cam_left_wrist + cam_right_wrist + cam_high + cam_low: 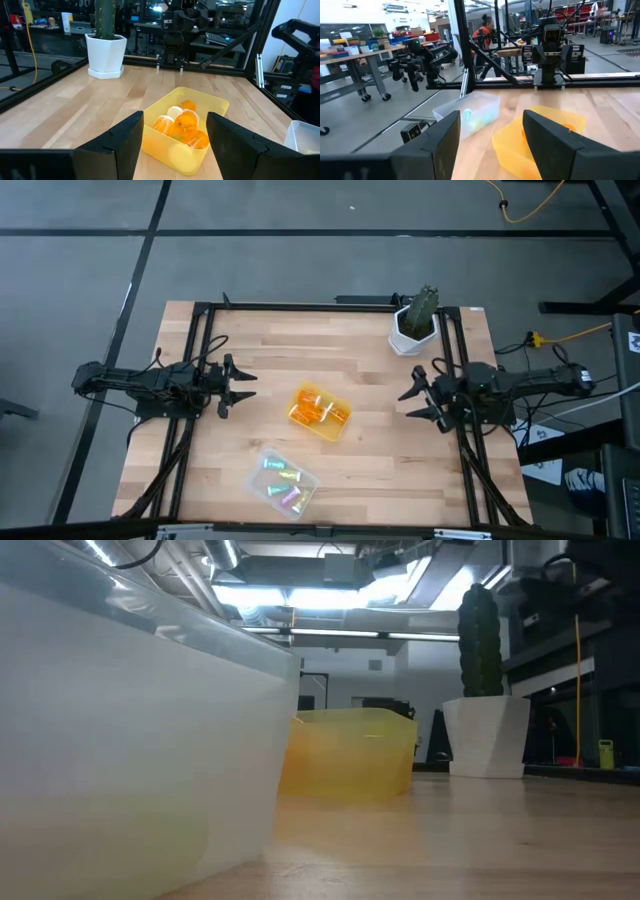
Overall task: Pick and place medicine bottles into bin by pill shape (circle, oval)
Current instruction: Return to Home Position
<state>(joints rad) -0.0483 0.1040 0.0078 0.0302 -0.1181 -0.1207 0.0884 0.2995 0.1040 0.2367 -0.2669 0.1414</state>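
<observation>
Stubby translucent orange bottles [186,124], white-capped

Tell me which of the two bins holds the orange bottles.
The yellow bin at the table's middle: orange bottles lie in it. The clear bin nearer the front edge holds pastel vials.
</observation>
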